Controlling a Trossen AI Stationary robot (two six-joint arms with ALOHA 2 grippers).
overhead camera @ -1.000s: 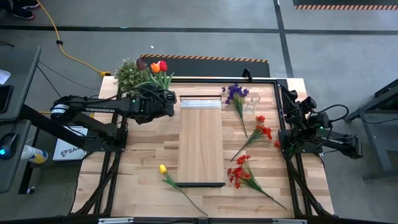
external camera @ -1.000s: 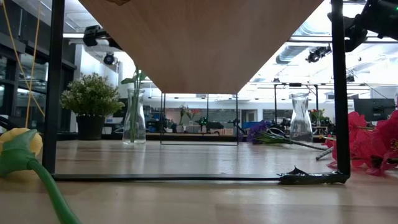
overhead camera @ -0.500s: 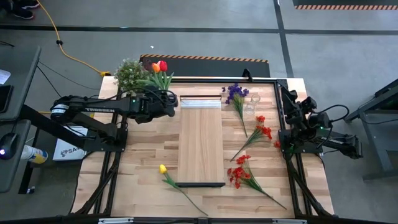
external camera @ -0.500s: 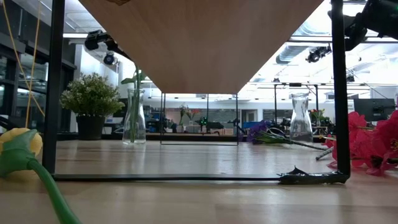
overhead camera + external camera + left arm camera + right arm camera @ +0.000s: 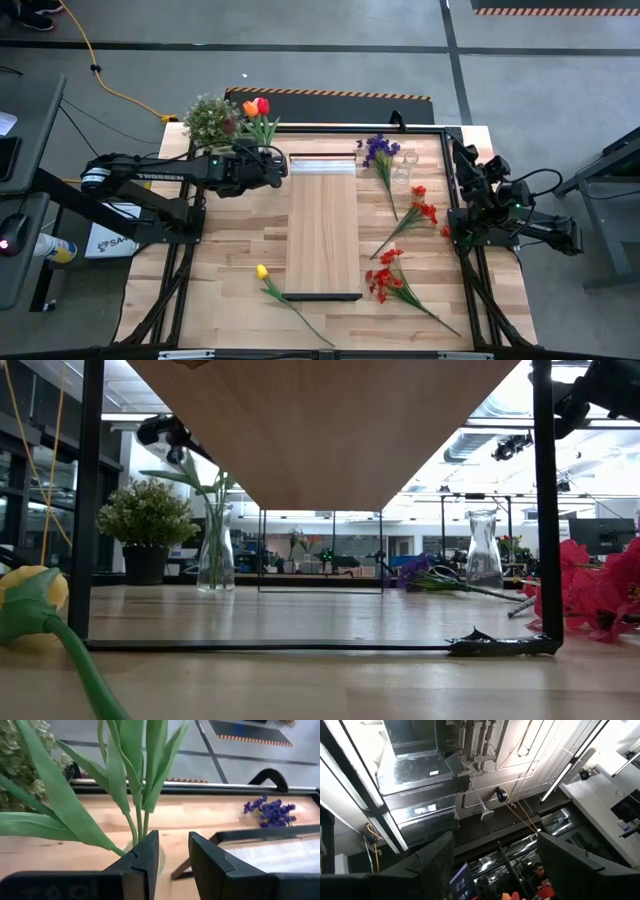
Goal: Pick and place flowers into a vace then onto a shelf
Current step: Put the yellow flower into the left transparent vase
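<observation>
A clear vase [image 5: 215,550] stands at the table's far left beside a potted plant. It holds tulips [image 5: 255,115]: orange and red heads upright, a dark purple head leaning toward the plant. Green leaves [image 5: 125,775] fill the left wrist view. My left gripper [image 5: 278,165] [image 5: 173,852] is open just above and near the vase's mouth [image 5: 165,432]. My right gripper [image 5: 478,185] is open at the table's right edge, pointing up at the ceiling [image 5: 495,865]. The shelf [image 5: 322,225] stands mid-table. A yellow tulip [image 5: 262,272], a purple sprig [image 5: 378,150] and red sprays [image 5: 418,212] [image 5: 388,278] lie on the tabletop. My left gripper's open fingers stand right beside the tulip stems [image 5: 139,822] above the vase. The finger [image 5: 145,855] hides the lower stems, so I cannot tell whether it touches them.
An empty glass vase [image 5: 405,165] [image 5: 483,550] stands right of the shelf, next to the purple sprig. The potted plant [image 5: 205,118] crowds the filled vase on its left. A black frame [image 5: 445,130] borders the table. The shelf's dark legs [image 5: 543,500] rise in the low view.
My left gripper has come down toward the vase and slightly toward the table's right. The dark purple tulip's head has dropped from beside the orange one to lower against the plant. One long leaf now sticks out sideways from the vase.
</observation>
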